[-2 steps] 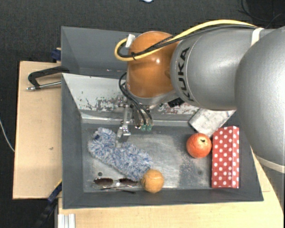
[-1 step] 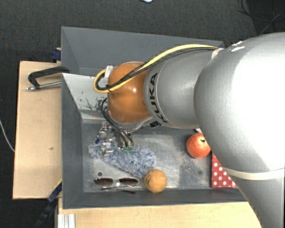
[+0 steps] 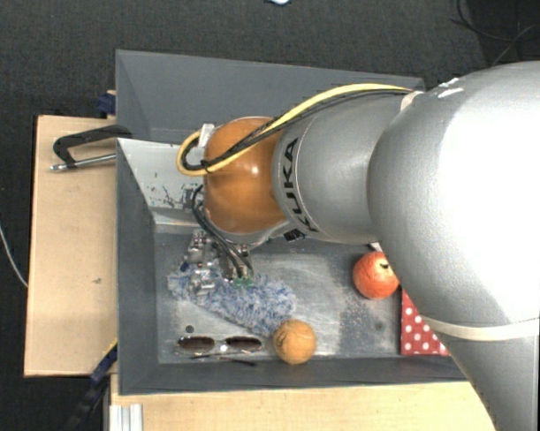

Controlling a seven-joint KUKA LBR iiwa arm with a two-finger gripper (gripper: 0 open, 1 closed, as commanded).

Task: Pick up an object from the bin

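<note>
The blue-and-white rag [image 3: 249, 300] is seen on the floor of the bin [image 3: 257, 86], a little left of the middle, spread out and somewhat crumpled. The gripper [image 3: 219, 272] is placed low over the left end of this rag and seems to touch it or nearly touch it; whether it is spread or closed cannot be told, because its tip is mixed with the fabric below. The step in hand is judged to be the approach or the first grasp on the rag, and nothing is seen lifted yet. For the next move a firm closing on a fold of the fabric is called for, then a straight lift, so that the soft rag is not dropped. Just in front of the rag the sunglasses [image 3: 219, 344] and a tan ball [image 3: 294, 341] are lying, and an apple [image 3: 375, 276] is well apart on the other side. The arm [image 3: 369, 169] is reached in from the right and bent down steeply, with the orange cover [image 3: 240, 174] directly above the gripper.
</note>
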